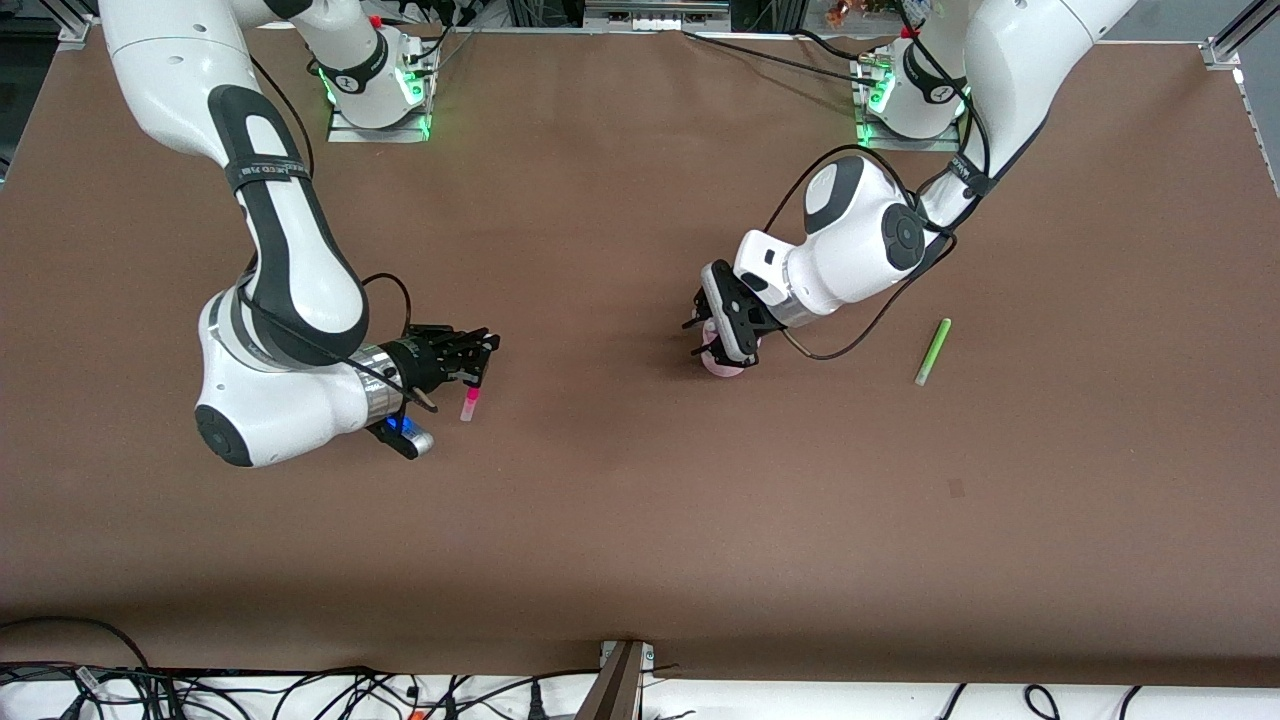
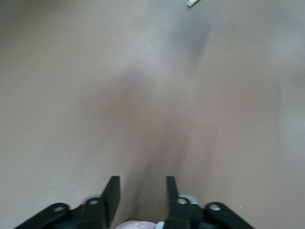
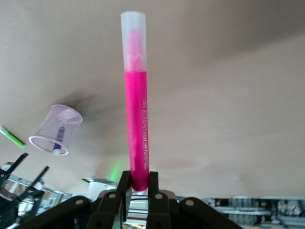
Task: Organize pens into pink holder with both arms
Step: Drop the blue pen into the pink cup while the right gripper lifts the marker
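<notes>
My right gripper point(image 1: 483, 362) is shut on the magenta-pink pen point(image 1: 470, 400) and holds it upright over the table toward the right arm's end, pale tip down. In the right wrist view the pen point(image 3: 136, 124) rises from the gripper point(image 3: 138, 180). My left gripper point(image 1: 697, 337) is open just over the pink holder point(image 1: 727, 362), whose rim point(image 2: 136, 224) shows between the fingers point(image 2: 112, 193). The holder point(image 3: 56, 130) stands upright with the dark purple pen point(image 3: 59, 141) inside. The light green pen point(image 1: 932, 352) lies on the table toward the left arm's end. The yellow pen is out of view.
The brown table point(image 1: 620, 520) is bare around the holder and the green pen. Both arm bases stand along the table's edge farthest from the front camera. Cables point(image 1: 300, 690) lie along the edge nearest it. A pale pen tip point(image 2: 192, 3) shows in the left wrist view.
</notes>
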